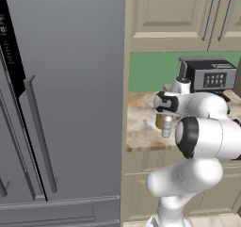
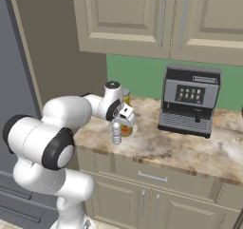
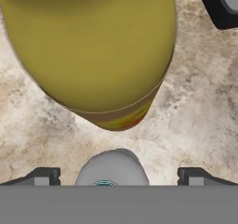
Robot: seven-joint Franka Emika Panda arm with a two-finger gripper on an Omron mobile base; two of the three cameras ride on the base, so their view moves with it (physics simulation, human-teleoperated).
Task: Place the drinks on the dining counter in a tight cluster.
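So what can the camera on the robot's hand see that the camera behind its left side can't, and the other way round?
The hand view alone shows the two dark fingertips spread wide on either side of the small clear water bottle, seen from above.

The left base view alone shows the tall grey fridge, the beige upper cabinets, the green wall and the robot's white arm.

Both show the large amber-yellow bottle, the water bottle beside it, the black coffee machine and the tan marbled counter.

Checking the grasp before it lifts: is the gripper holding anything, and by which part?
Nothing held yet. The gripper is open, its fingertips straddling the top of the small water bottle without touching it.
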